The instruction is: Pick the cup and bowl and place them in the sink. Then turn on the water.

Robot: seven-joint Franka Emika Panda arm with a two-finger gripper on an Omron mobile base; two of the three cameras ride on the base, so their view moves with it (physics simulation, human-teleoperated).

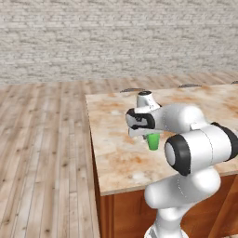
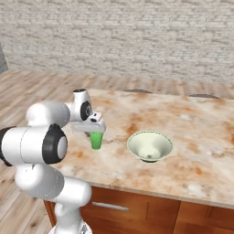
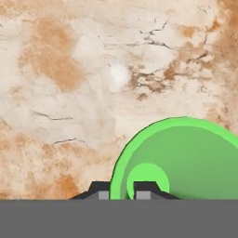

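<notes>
The small bright green cup (image 1: 153,142) stands upright on the marble counter (image 1: 116,158), near its left end. My gripper (image 1: 151,134) comes down on the cup from above. In the hand view the two dark fingertips (image 3: 99,190) pinch the left wall of the cup (image 3: 186,158), one inside the rim and one outside. In the right base view the gripper (image 2: 95,132) sits on top of the cup (image 2: 96,140). The wide pale bowl (image 2: 150,145) rests upright on the counter to the right of the cup, apart from it. The sink and the water are out of view.
The counter's left edge (image 1: 91,139) and front edge (image 2: 151,189) are close to the cup, with wooden floor beyond. Three dark flat shapes (image 2: 137,91) (image 2: 204,96) lie along the counter's far edge. A brick wall closes the back.
</notes>
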